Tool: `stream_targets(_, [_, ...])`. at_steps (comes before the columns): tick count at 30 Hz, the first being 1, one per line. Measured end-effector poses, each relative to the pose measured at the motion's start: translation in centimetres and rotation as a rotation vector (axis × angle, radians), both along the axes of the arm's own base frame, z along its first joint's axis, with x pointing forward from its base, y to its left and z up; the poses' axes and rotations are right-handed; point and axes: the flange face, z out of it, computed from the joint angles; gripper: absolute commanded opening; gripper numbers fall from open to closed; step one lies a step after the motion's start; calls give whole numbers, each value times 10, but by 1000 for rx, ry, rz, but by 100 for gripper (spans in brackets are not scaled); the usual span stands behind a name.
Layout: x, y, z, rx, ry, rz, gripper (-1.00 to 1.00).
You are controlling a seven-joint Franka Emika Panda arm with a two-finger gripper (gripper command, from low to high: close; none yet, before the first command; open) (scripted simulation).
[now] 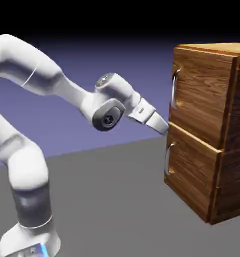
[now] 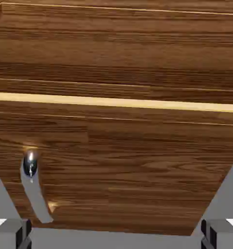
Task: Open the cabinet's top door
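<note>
The brown wood-grain cabinet stands at the exterior view's right. Its top door carries a curved silver handle along its left edge. My gripper sits at the seam between the top door and the lower panel, below the top handle and apart from it. In the hand view wood grain fills the picture, with a light seam across it. A silver handle shows at lower left, on the panel that reaches down to the grey table. My gripper is open, its fingertips wide apart with nothing between them.
The lower panel has its own silver handle, just below my gripper. The grey table stretches between the robot's base and the cabinet. My forearm and wrist reach rightward at mid height.
</note>
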Motion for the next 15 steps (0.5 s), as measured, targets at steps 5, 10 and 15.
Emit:
stream_targets(5, [-1, -10, 29, 18, -65, -34, 0])
stream_targets(10, [-5, -15, 55, 35, -131, -59, 0])
stream_targets(15, [-9, -16, 76, 48, -198, -77, 0])
